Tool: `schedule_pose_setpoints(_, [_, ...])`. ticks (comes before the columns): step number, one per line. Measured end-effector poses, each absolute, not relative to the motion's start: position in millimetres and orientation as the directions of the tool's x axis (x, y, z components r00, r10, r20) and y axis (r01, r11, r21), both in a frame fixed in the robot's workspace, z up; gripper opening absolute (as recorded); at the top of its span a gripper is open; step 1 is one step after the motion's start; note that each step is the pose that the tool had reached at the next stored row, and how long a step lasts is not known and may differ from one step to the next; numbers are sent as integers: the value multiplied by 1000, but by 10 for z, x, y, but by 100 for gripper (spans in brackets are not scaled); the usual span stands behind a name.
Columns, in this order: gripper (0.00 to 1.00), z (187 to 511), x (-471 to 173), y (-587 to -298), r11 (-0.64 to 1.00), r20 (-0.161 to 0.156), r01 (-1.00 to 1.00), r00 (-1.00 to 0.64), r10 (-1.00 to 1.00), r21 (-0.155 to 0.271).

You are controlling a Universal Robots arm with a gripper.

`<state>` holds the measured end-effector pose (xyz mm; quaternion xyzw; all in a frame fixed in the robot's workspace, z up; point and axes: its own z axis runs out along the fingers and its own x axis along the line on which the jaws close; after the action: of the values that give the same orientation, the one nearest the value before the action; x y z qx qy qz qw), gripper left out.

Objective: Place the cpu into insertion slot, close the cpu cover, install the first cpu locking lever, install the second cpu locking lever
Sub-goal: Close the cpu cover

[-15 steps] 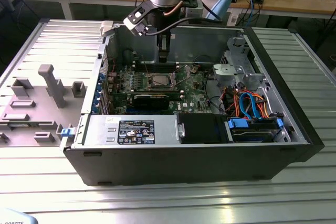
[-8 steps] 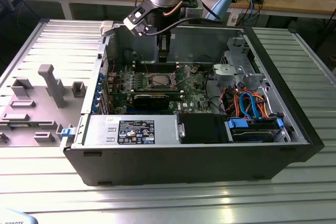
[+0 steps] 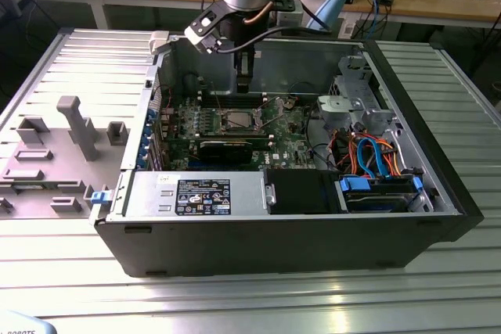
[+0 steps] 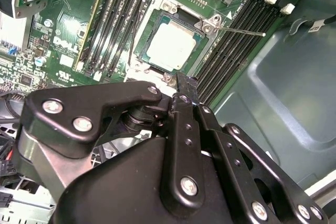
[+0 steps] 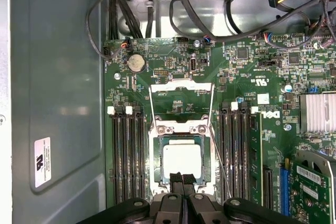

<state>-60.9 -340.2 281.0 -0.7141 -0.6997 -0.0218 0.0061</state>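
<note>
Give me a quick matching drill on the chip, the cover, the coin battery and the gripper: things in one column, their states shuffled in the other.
Things:
1. chip
2. cover
3. coin battery
4. gripper

States:
A. swung open, off the socket
B. seated in the socket, metal top showing
C. shut, over one edge of the chip
D. round and silver, on the green board, apart from the socket

Pairs: 1-B, 2-A, 3-D, 4-C
</note>
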Motion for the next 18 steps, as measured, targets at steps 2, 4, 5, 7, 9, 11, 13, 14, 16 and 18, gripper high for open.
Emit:
schedule_pose_setpoints(2, [11,2810,-607,-3402,-21,40,1000,20,999,22])
schedule_pose_setpoints(4, [11,2810,-604,-3402,-21,40,1000,20,999,22])
schedule_pose_setpoints(5, [11,2809,-600,-3402,-21,40,1000,20,999,22])
schedule_pose_setpoints(7, [11,2809,-592,-3402,-21,40,1000,20,999,22])
schedule_pose_setpoints(9, [11,2806,-556,-3402,-21,40,1000,20,999,22])
schedule_pose_setpoints(11, [11,2805,-531,-3403,-21,40,1000,20,999,22])
schedule_pose_setpoints(13, [11,2804,-511,-3403,-21,40,1000,20,999,22])
schedule_pose_setpoints(14, [11,2804,-503,-3403,-21,40,1000,20,999,22])
schedule_pose_setpoints(16, [11,2803,-498,-3404,-21,40,1000,20,999,22])
schedule_pose_setpoints(18, [11,2803,-498,-3404,-21,39,1000,20,999,22])
